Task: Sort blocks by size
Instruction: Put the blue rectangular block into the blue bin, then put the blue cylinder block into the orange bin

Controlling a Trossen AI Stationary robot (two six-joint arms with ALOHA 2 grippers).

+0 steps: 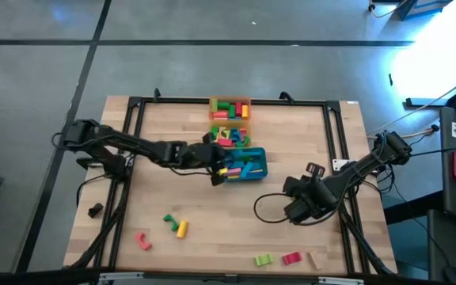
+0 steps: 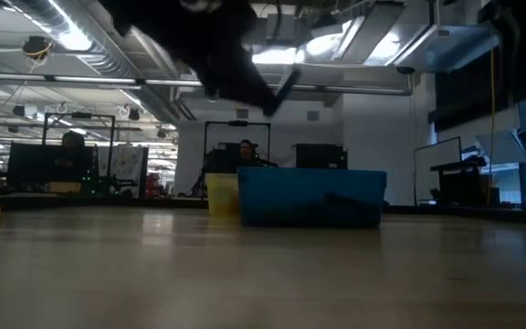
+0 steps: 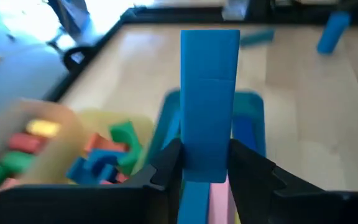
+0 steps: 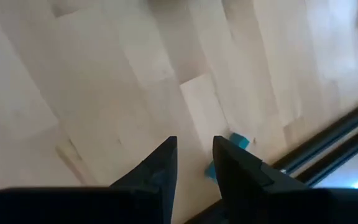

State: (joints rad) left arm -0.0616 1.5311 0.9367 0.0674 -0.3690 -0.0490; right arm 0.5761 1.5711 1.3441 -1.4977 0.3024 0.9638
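Pinching one long blue block (image 3: 209, 106) between its fingers (image 3: 166, 168), the left gripper (image 1: 218, 168) hung over the teal tray (image 1: 261, 162). Several loose blocks (image 1: 181, 228) lay on the bench (image 1: 212, 222). The right gripper (image 4: 194, 155) waited with fingers slightly parted, holding nothing.

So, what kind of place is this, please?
Probably a robotics lab or open workshop. Ceiling ducts and strip lights run above desks with monitors, a person sits behind the wooden table, and the floor is bare concrete.
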